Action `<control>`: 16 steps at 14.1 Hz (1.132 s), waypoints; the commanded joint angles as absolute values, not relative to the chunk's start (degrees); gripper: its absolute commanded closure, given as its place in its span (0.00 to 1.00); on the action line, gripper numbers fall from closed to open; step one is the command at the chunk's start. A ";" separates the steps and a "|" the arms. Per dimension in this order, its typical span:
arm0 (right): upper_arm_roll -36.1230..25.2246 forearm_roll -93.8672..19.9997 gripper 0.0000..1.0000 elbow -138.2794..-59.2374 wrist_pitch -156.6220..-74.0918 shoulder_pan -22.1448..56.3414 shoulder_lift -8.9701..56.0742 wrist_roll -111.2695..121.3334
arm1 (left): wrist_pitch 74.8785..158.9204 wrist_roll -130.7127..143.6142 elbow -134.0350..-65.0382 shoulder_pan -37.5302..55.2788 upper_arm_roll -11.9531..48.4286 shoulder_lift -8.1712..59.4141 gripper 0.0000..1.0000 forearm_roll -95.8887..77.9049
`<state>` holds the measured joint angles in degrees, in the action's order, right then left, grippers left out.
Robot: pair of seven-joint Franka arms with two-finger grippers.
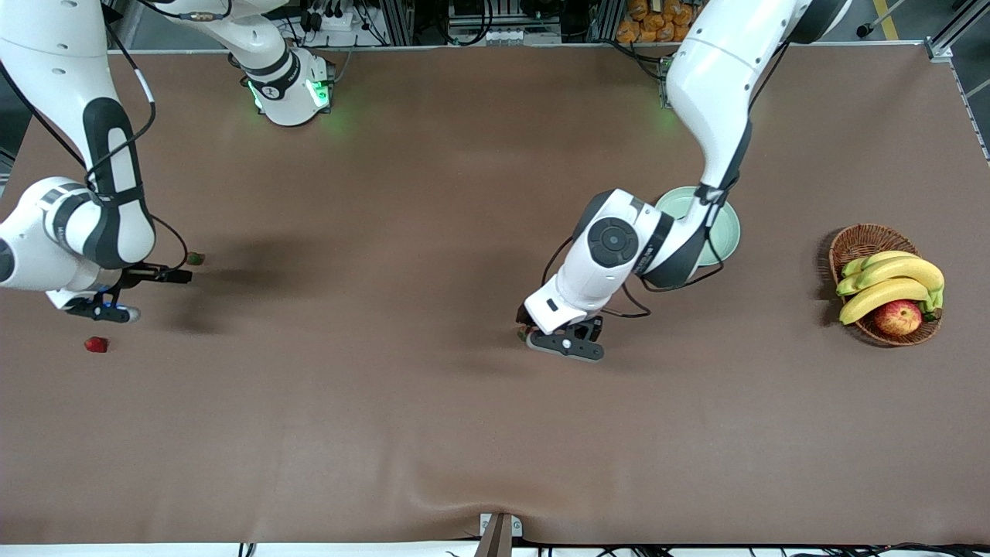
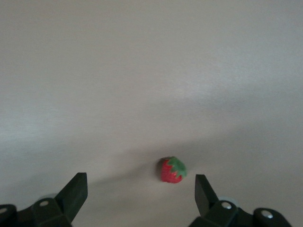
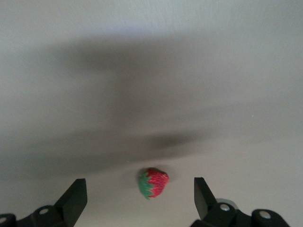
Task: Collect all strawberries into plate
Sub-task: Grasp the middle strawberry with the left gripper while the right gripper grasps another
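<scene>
The left gripper (image 1: 558, 340) is held low over the middle of the table (image 1: 433, 433), with its fingers (image 2: 75, 191) spread wide apart. A strawberry (image 2: 172, 170) is seen lying on the table between them, not touched by either one. In the front view only a little bit of this berry is seen at the gripper's edge.

The right gripper (image 1: 104, 309) is held over the table at the right arm's end, and its fingers (image 3: 75, 196) are also spread apart. A second strawberry (image 3: 153, 182) is seen between them, lying loose. A third berry (image 1: 196, 258) is seen close by.

The plate (image 1: 723, 232) is partly hidden under the left arm. A basket (image 1: 858, 241) with bananas (image 1: 897, 280) and an apple (image 1: 898, 317) is placed well off to the side of the left gripper.
</scene>
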<state>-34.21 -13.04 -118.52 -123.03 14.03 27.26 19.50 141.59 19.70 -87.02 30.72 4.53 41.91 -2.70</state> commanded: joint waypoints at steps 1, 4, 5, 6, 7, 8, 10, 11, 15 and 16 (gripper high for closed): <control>-33.05 -12.48 0.00 -122.52 -124.98 12.83 26.19 23.28 | 145.53 20.83 -85.34 32.43 4.39 45.17 0.00 -5.09; -32.96 -12.83 0.00 -122.78 -125.59 12.57 27.86 26.10 | 148.27 20.92 -85.34 33.13 4.31 47.02 0.00 -5.10; -32.96 -12.83 0.00 -122.87 -125.86 12.39 28.30 26.97 | 148.71 20.83 -85.43 33.22 4.31 47.20 0.00 -5.10; -32.96 -12.83 0.00 -122.78 -125.95 12.13 28.47 27.42 | 148.80 20.74 -85.34 33.22 4.31 47.46 0.00 -5.01; -32.96 -12.83 0.00 -122.78 -126.38 11.78 29.09 27.77 | 148.89 20.66 -85.34 33.31 4.31 47.63 0.05 -4.84; -32.70 -12.83 0.00 -122.78 -126.56 11.52 29.27 27.95 | 149.06 20.39 -85.34 33.57 4.31 48.07 0.09 -4.83; -32.61 -12.92 0.00 -122.78 -126.56 11.34 29.88 27.95 | 150.20 19.78 -85.34 33.57 4.31 48.60 0.17 -4.75; -32.61 -13.09 0.00 -122.78 -126.56 11.42 29.88 27.95 | 150.90 19.78 -85.34 33.66 4.31 49.04 0.20 -4.75; -31.99 -14.15 0.00 -122.78 -126.39 11.34 29.97 27.95 | 151.26 19.78 -85.43 34.01 4.31 49.13 0.20 -4.48; -31.99 -14.15 0.00 -122.78 -126.39 11.34 29.97 27.95 | 151.26 19.78 -85.43 33.93 4.22 49.22 0.22 -4.48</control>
